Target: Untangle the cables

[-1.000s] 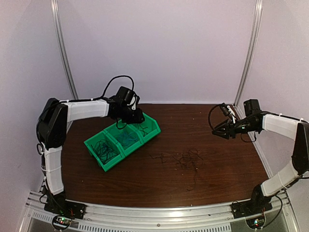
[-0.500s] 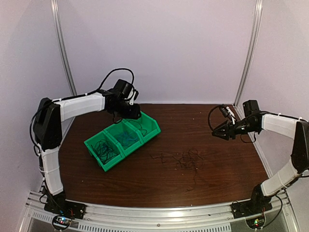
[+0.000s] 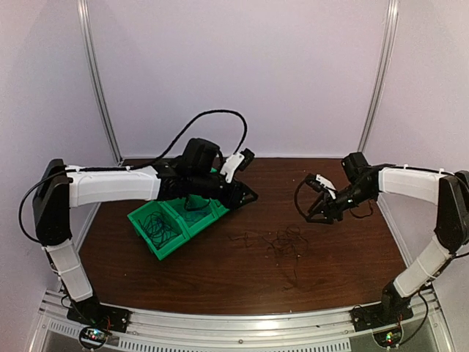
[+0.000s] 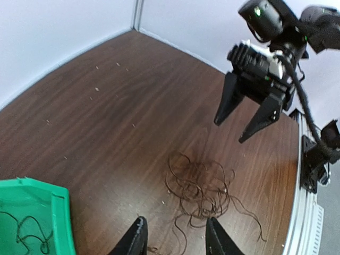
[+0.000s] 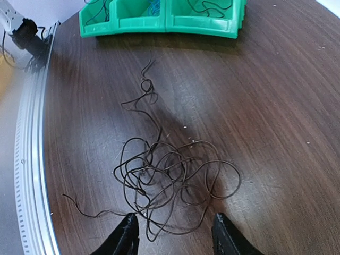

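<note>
The cables (image 3: 283, 243) lie as a loose tangle of thin dark wires on the brown table, right of centre, with stray ends trailing left and toward the front. My left gripper (image 3: 248, 196) hangs open just left of and above the tangle, past the bins. In the left wrist view the cables (image 4: 204, 183) lie just ahead of the open left gripper (image 4: 175, 238). My right gripper (image 3: 316, 213) is open too, hovering to the tangle's right. Its wrist view has the cables (image 5: 170, 178) just ahead of the open right gripper (image 5: 174, 234), with nothing between the fingers.
A row of three green bins (image 3: 165, 250) stands at the left under my left arm, with thin dark wires (image 3: 156, 226) in the nearest one. The bins (image 5: 202, 26) also show far off in the right wrist view. An aluminium rail (image 3: 234, 326) runs along the front edge.
My left arm has swung right from over the bins toward the tangle. My right arm has moved left and closer to the tangle.
</note>
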Available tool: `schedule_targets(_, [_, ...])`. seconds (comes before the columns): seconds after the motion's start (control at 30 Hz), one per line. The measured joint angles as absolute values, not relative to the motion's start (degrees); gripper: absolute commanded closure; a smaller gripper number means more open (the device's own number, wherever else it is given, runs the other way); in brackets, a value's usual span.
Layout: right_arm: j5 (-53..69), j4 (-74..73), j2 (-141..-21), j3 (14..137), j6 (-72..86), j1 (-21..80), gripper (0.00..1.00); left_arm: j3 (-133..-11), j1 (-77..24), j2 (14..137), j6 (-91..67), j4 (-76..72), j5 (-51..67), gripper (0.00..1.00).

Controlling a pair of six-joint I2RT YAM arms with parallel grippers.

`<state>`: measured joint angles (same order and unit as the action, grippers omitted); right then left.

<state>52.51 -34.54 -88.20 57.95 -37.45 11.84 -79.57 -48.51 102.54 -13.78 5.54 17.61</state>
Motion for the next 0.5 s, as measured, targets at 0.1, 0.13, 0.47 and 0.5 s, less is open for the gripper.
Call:
schedule_targets(0.1, [49.91,-34.92,-88.53,57.95,-37.89,16.05,0.47,-74.96,-49.69,103.28,-13.08,4.71,19.18,0.59])
schedule_targets(0.13, [49.06,-34.83,-88.62,57.95,-37.85,17.39,0.47,-72.93,-49.87,103.39,-12.71,4.19,19.79,0.58])
schedule_targets(0.47, [45.39,-34.52,-94.72,57.95,-37.32,21.87,0.42,-59.86,-52.66,106.91,-13.02,-11.38,23.14,0.5])
schedule_targets(0.5, [45.12,-34.54,-94.98,57.95,-37.34,21.87,0.42,-60.01,-53.43,108.03,-13.06,-13.02,22.35,0.52])
